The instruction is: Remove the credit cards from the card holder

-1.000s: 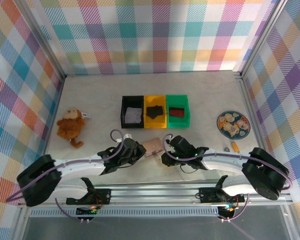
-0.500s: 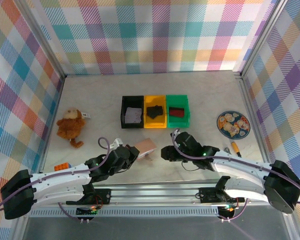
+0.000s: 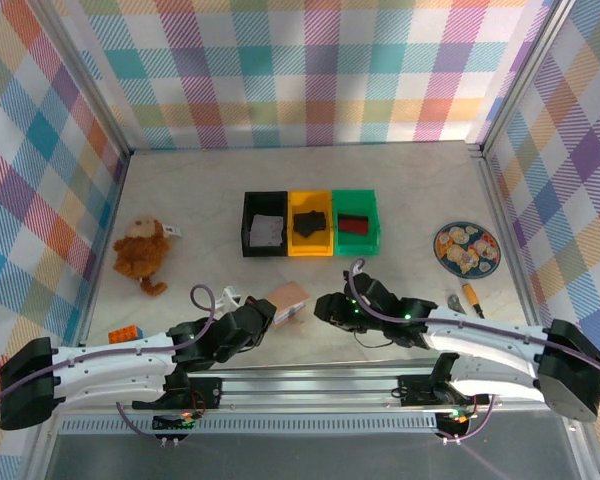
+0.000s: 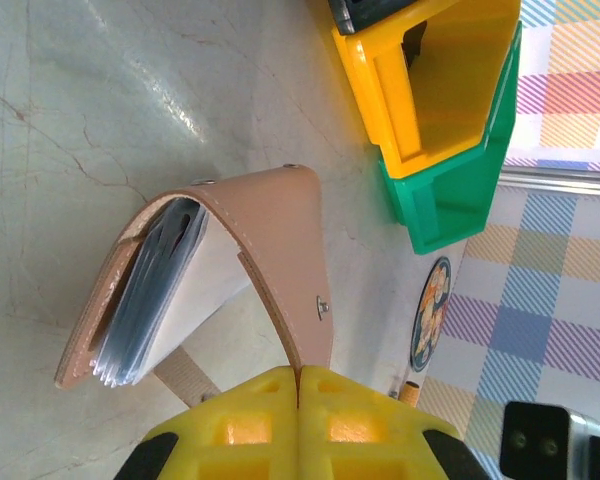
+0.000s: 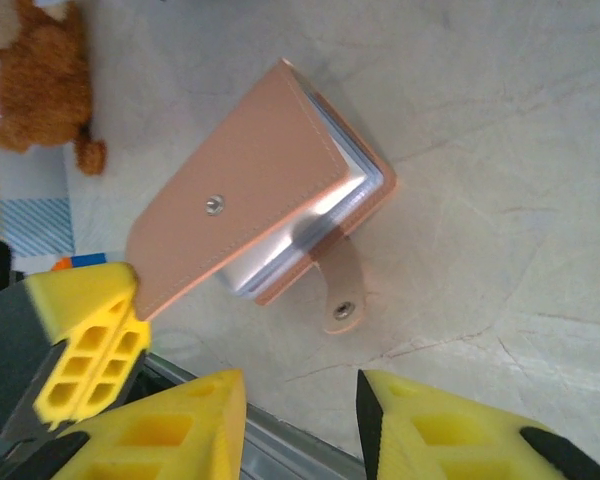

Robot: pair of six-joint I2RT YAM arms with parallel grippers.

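Three bins stand in a row mid-table, one thing in each: the black bin (image 3: 247,225) holds a pale item (image 3: 268,231), the yellow bin (image 3: 310,195) a black item (image 3: 309,222), the green bin (image 3: 374,225) a dark red item (image 3: 355,224). The one card holder (image 3: 288,296) sits just in front of them (half open, snap strap loose). Its cover is pinched between the closed fingers of the left gripper (image 4: 298,385). The right gripper (image 5: 300,400) hangs beside it, fingers apart on nothing. Its blue-grey sleeves are packed too tight to count cards.
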